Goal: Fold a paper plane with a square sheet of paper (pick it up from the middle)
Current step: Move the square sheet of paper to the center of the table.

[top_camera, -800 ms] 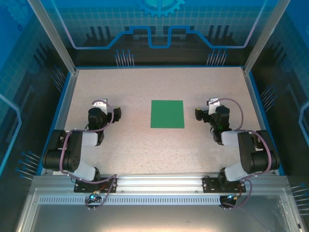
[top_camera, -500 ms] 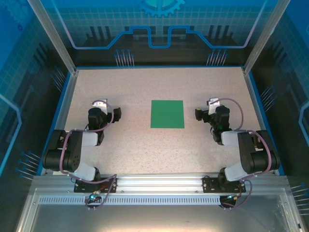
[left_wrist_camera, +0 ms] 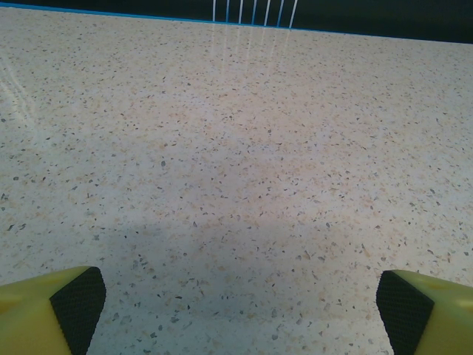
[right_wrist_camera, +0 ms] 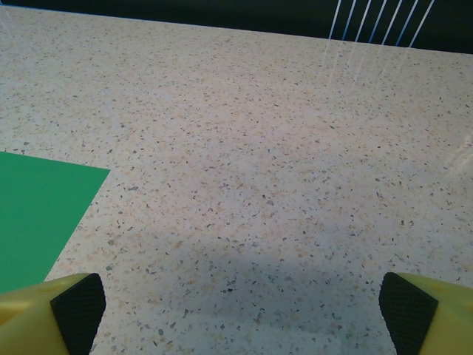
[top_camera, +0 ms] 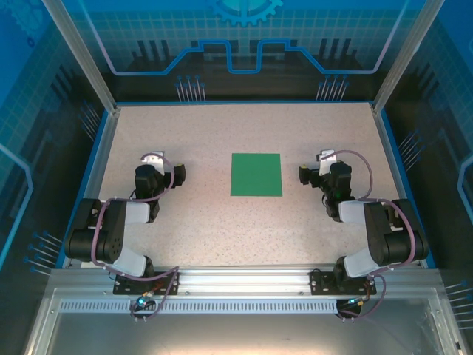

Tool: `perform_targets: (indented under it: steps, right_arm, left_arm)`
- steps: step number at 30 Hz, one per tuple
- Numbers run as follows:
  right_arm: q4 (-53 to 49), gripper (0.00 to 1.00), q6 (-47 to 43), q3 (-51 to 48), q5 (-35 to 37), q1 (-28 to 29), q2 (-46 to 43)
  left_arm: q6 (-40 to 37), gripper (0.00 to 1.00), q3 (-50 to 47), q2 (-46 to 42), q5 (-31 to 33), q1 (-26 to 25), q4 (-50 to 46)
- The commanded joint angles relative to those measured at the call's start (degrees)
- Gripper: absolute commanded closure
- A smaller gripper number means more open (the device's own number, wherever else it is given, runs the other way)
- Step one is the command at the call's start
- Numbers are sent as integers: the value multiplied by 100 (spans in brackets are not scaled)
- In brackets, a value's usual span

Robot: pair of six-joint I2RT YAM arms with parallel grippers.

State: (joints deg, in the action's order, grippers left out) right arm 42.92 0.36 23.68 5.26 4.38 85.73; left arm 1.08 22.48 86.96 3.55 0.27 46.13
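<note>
The square sheet of paper (top_camera: 256,174) lies flat on the speckled counter (top_camera: 222,133), midway between the two arms and touching neither; one corner of it reaches into the right wrist view. The left gripper (left_wrist_camera: 240,309) and right gripper (right_wrist_camera: 244,309) sit low over bare counter, jaws spread wide with nothing in them. Thin, light and limp, the sheet probably offers no edge to grab while flat and would slide or crease easily, so pinching up a small ridge at its middle looks the soundest hold.
</note>
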Motion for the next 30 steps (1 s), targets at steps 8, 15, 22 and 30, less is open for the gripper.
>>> perform_targets:
  steps: [8,15,22,30]
  right_arm:
    - [-1281,1,164,588,938,35,-546]
    - [-4523,0,1165,1981,2165,417,-1224]
    - [-6559,1,2339,3484,2380,1374,-436]
    - [-7596,1,2893,5387,2076,2727,1740]
  left_arm:
    - [24,1,180,-440,188,-26,-473]
    - [801,1,1123,-1752,304,-19,-3136]
    - [1691,2,2409,-2147,144,-17,-5388]
    - [1998,1,3420,-2156,-190,-14,-7062]
